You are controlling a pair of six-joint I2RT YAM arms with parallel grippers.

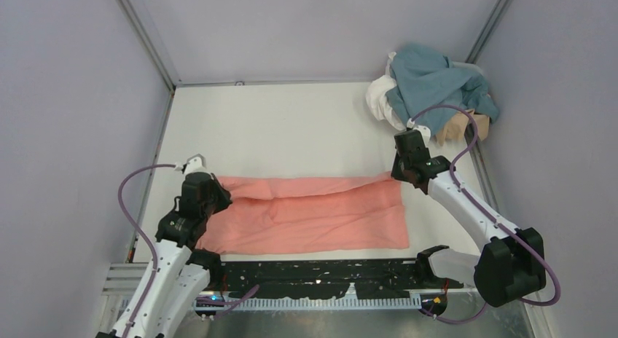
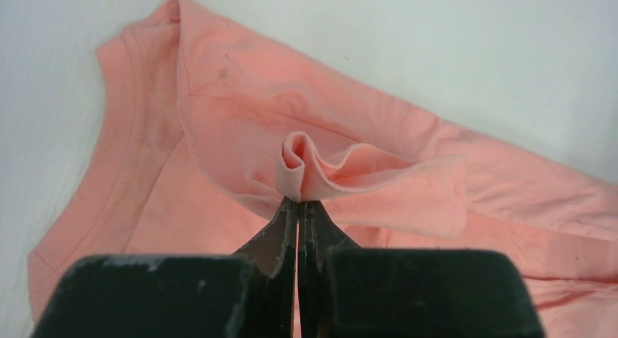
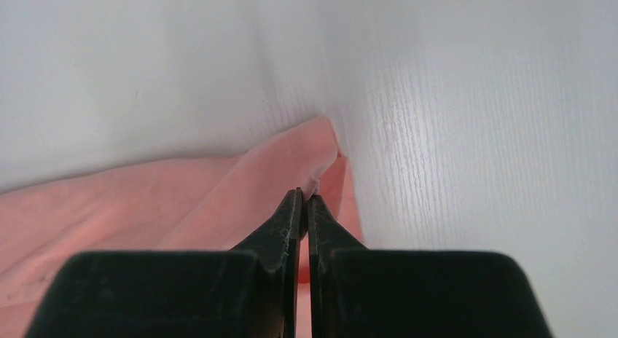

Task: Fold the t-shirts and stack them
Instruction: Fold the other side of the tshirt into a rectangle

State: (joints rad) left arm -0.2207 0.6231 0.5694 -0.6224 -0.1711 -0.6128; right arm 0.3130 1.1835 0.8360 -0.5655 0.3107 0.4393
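Observation:
The salmon-pink t-shirt (image 1: 313, 215) lies spread across the near middle of the table, its far long edge folded over toward me. My left gripper (image 1: 218, 196) is shut on a bunched fold of it near the collar end (image 2: 300, 170). My right gripper (image 1: 402, 174) is shut on the shirt's far right corner (image 3: 310, 159). The teal-blue t-shirt (image 1: 430, 79), white t-shirt (image 1: 380, 97) and tan t-shirt (image 1: 458, 127) lie heaped together at the far right corner.
Grey walls close in the white table (image 1: 291, 127) on the left, back and right. A black perforated rail (image 1: 321, 276) runs along the near edge between the arm bases.

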